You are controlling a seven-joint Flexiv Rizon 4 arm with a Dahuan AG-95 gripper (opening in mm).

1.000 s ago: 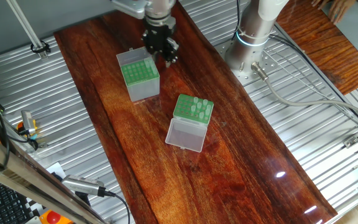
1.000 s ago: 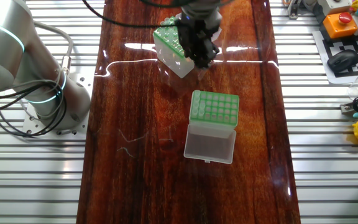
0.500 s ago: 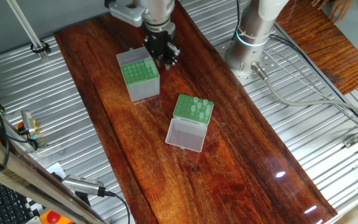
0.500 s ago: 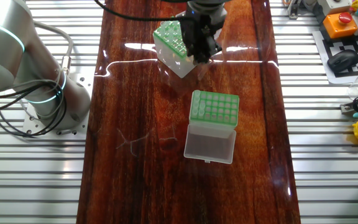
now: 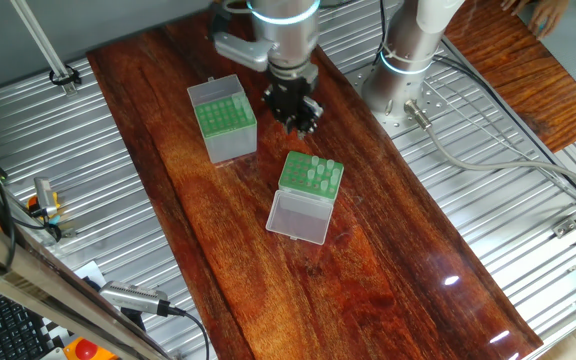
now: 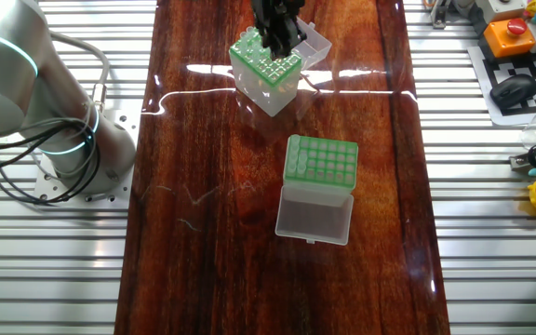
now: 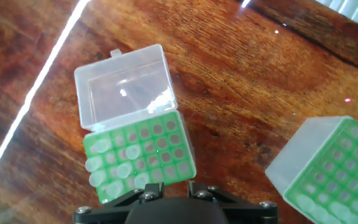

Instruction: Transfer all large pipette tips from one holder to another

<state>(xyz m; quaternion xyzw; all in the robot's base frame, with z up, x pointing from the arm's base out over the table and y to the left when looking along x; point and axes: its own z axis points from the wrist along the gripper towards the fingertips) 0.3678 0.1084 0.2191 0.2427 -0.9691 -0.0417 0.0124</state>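
Note:
The whitish holder [image 5: 311, 176] lies mid-table with its clear lid [image 5: 299, 216] folded open toward the front. Several large pipette tips [image 5: 320, 172] stand in its green rack; in the hand view they fill the rack's left corner [image 7: 107, 169]. The taller grey-sided box [image 5: 224, 122] stands further back, and it too has tips [image 7: 331, 210] in its rack. My gripper [image 5: 296, 116] hangs in the air between the two boxes, just off the whitish holder's rack [image 7: 143, 157]. Its jaws stand slightly apart with nothing between them [image 7: 178, 186].
The arm's silver base [image 5: 403, 70] stands on the ribbed metal bench beside the wooden board [image 5: 388, 270]. Cables [image 5: 488, 160] trail along the right. A mouse and controller boxes [image 6: 515, 56] lie off the board's far side.
My gripper has moved sideways from the grey-sided box to hang near the whitish holder. Neither box has moved.

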